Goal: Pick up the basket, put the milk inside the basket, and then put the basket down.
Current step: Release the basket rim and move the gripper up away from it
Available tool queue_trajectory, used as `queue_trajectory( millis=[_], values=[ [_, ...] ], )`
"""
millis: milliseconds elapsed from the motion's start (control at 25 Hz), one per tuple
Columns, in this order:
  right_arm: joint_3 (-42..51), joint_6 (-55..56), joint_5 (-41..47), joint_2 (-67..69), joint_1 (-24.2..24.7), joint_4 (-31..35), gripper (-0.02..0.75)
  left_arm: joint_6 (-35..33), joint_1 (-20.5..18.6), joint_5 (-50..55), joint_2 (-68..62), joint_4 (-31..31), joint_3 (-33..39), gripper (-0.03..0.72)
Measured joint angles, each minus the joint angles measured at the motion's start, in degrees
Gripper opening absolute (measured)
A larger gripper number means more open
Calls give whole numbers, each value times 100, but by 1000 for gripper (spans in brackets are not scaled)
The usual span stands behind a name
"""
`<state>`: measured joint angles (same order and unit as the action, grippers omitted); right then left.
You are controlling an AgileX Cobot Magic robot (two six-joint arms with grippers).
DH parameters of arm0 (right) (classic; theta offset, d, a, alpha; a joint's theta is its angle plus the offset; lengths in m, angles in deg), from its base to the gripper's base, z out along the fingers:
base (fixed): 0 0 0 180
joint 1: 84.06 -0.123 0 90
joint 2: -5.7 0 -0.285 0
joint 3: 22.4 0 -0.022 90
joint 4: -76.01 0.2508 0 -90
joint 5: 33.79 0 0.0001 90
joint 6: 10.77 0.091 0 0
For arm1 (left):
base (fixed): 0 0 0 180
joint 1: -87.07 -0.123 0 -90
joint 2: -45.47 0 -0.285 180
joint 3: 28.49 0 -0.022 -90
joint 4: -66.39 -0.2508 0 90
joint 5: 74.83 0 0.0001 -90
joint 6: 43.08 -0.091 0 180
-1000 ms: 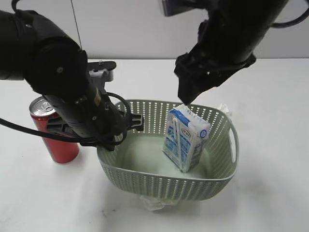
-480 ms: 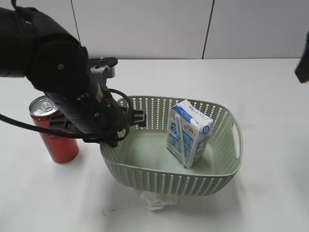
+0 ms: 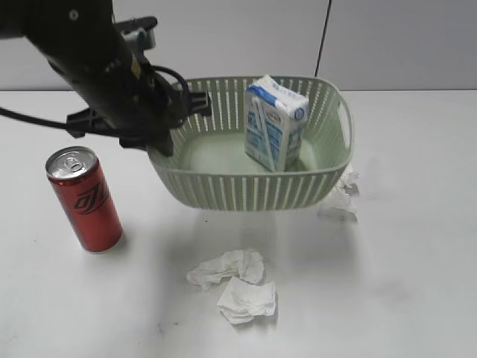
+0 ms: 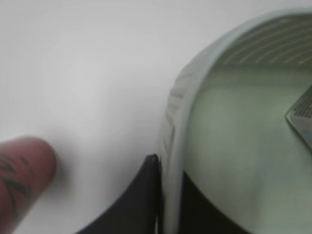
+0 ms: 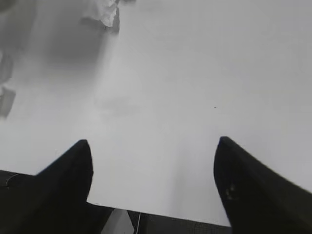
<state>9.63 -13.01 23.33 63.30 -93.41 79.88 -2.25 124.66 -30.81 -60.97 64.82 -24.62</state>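
Observation:
The pale green slotted basket (image 3: 246,186) hangs in the air above the table, tilted, held by its left rim. My left gripper (image 3: 165,123) is shut on that rim; the left wrist view shows the basket wall (image 4: 176,122) pinched between the two black fingers of the left gripper (image 4: 168,195). The blue-and-white milk carton (image 3: 274,123) stands inside the basket toward the right. My right gripper (image 5: 153,161) is open and empty over bare white table; it does not show in the exterior view.
A red soda can (image 3: 84,199) stands on the table at the left, also blurred in the left wrist view (image 4: 22,180). Crumpled white tissues lie in front (image 3: 232,282) and at the basket's right (image 3: 343,195). A tissue shows in the right wrist view (image 5: 102,14).
The left arm has lifted the basket with the milk in it up and back off the table, uncovering the tissues beneath. The right arm has withdrawn out of the exterior view.

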Motion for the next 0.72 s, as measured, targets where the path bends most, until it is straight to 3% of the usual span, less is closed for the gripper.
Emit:
queue_trajectory(
  millis=[200, 400, 720],
  values=[
    [848, 0, 0, -1316, 0, -26, 585, -514, -383, 674, -674, -19, -1195, 10],
    [1432, 0, -69, -2495, 0, -26, 585, -680, -494, 810, -1385, 20, -2104, 10],
    [1481, 0, 17, -3581, 0, -40, 585, -790, -546, 717, -2268, 158, -2297, 10]
  ],
)
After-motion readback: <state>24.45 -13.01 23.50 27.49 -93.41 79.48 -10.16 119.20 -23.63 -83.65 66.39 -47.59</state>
